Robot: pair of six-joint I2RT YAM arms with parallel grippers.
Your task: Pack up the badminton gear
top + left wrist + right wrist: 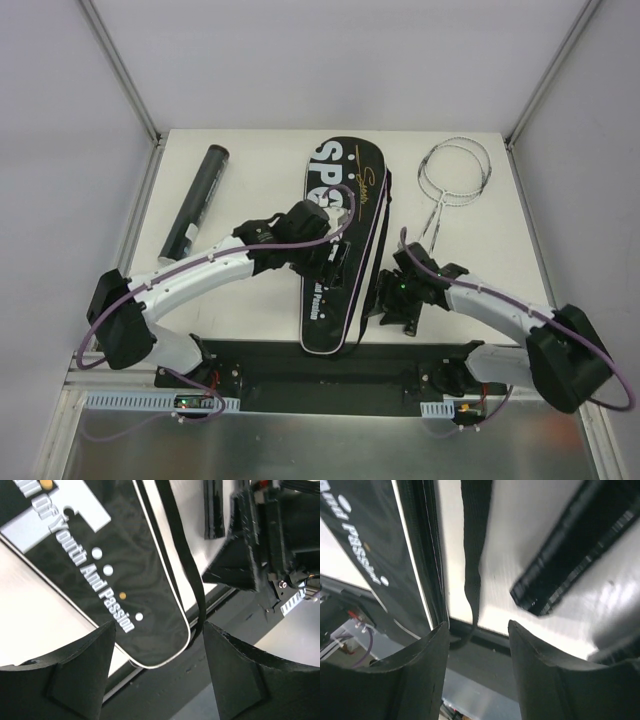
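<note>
Left gripper (159,629): jaws released, wide apart, nothing in them, hanging over the narrow end of the bag (135,565).

Left to right in the top view:
- Tube (198,200) lies left of the bag, well apart and roughly parallel to it.
- Bag's long axis runs far-to-near, wide lettered end far, narrow end nearest the robot.
- Strap (472,555) trails along the bag's right edge.
- Right gripper (478,625) sits just right of the bag's narrow end. Jaws are also released and empty, with the strap under the gap and running along it.
- Rackets (455,175) lie right of the bag's far end, apart from it, handles angled toward the right gripper.

No shuttlecocks in view.

My read: nothing packed yet, and I can't tell if the zip is open. Right gripper is nearer both strap and rackets. Left gripper is placed to pin the bag.
</note>
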